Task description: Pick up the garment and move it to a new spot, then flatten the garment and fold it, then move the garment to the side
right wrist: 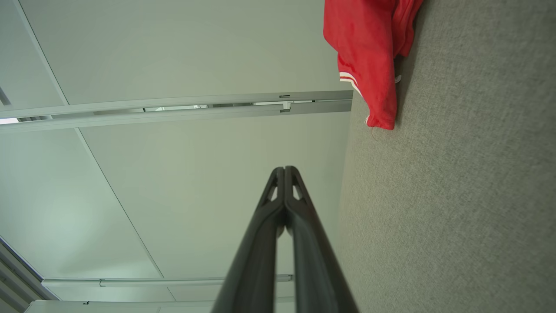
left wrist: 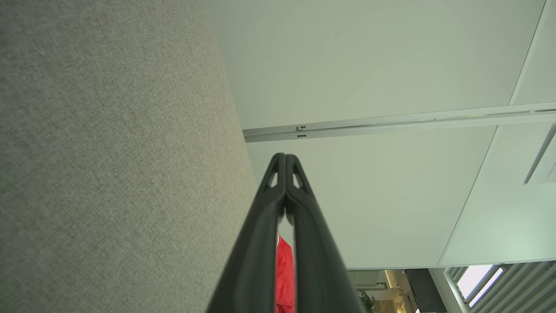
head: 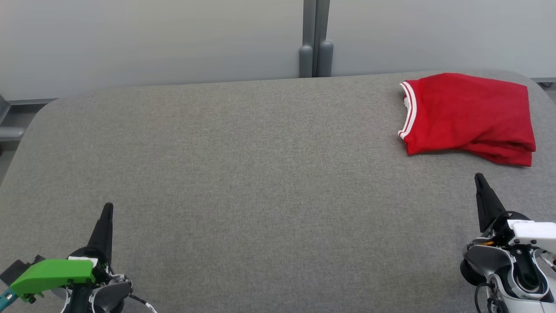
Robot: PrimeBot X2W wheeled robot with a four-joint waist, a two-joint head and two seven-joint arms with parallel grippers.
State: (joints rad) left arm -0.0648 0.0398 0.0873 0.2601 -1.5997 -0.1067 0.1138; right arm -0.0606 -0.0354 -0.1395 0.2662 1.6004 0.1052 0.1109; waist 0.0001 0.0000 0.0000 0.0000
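Red shirt [head: 469,115] folded, lying at far right corner of grey table [head: 260,174]. Left gripper [head: 107,211] and right gripper [head: 480,179] both pressed together, empty, parked along near edge. Looks finished; if tidying, lift whole stack, avoid dragging layers.

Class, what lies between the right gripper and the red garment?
Only bare grey tabletop separates the right gripper and the red garment, seen in the head view.
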